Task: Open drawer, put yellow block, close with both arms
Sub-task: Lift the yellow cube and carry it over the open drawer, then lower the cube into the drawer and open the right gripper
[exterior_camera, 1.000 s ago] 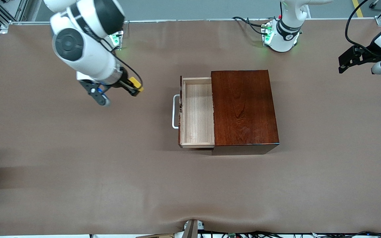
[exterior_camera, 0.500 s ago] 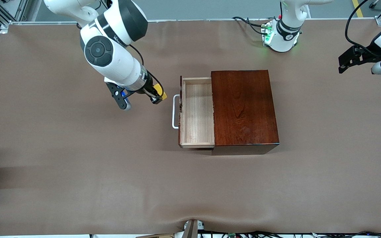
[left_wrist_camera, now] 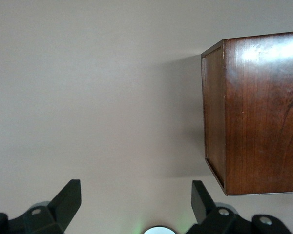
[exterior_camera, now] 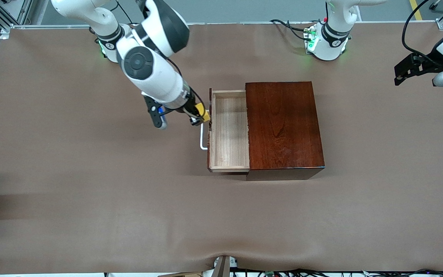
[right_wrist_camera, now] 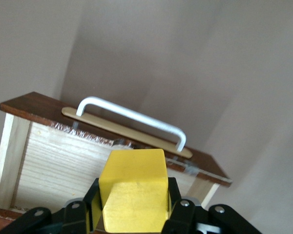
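Yellow block carried to the edge of the open drawer, not yet over its tray.

The yellow block (exterior_camera: 205, 115) sits clamped between the closed fingers of the right gripper (exterior_camera: 200, 117), which hangs above the white handle (exterior_camera: 203, 135) and front panel of the drawer (exterior_camera: 229, 130); the pale wood tray lies just ahead of the gripper, pulled out of the dark wooden box (exterior_camera: 283, 125) on the counter (exterior_camera: 90, 192). To place it well, I judge the gripper should carry on past the front panel until the block is squarely over the tray floor, lower it clear of the handle and side walls, and release only when low. The left gripper (exterior_camera: 408, 71) waits with its fingers spread, empty, over the counter well apart from the box.
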Robot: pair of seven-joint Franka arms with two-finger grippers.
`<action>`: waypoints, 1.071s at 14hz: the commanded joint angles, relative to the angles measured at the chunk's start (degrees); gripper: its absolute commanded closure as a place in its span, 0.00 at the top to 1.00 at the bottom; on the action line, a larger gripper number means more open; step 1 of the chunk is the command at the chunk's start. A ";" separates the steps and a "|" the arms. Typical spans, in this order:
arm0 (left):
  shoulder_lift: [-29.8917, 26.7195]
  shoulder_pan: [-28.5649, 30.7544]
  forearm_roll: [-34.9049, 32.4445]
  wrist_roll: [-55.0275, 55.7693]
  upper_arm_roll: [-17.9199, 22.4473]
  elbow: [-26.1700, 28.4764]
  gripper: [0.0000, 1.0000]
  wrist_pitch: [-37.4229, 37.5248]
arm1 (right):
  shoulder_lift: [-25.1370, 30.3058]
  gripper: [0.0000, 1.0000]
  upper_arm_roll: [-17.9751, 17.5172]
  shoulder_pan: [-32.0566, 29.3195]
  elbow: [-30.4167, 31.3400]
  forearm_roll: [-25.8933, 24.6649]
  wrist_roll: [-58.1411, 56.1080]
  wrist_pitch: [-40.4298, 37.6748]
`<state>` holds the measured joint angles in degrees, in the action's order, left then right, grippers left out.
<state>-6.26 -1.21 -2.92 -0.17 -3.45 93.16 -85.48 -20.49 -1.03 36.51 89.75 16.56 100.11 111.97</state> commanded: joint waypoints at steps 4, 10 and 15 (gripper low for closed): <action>-0.42 0.95 1.07 -0.97 -0.51 0.35 1.00 -0.48 | -6.58 0.00 0.68 3.38 -6.43 0.67 5.80 3.34; -0.42 0.95 1.07 -0.97 -0.51 0.26 1.00 -0.48 | -10.18 0.00 0.77 5.14 -6.43 0.23 8.87 9.67; -0.24 0.95 1.07 -0.97 -0.51 0.26 1.00 -0.57 | -11.85 0.00 0.77 5.32 -6.17 0.58 10.36 9.76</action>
<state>-6.25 -1.21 -2.92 -0.17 -3.45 93.23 -85.48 -30.92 -0.97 40.96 85.18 16.56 108.62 121.87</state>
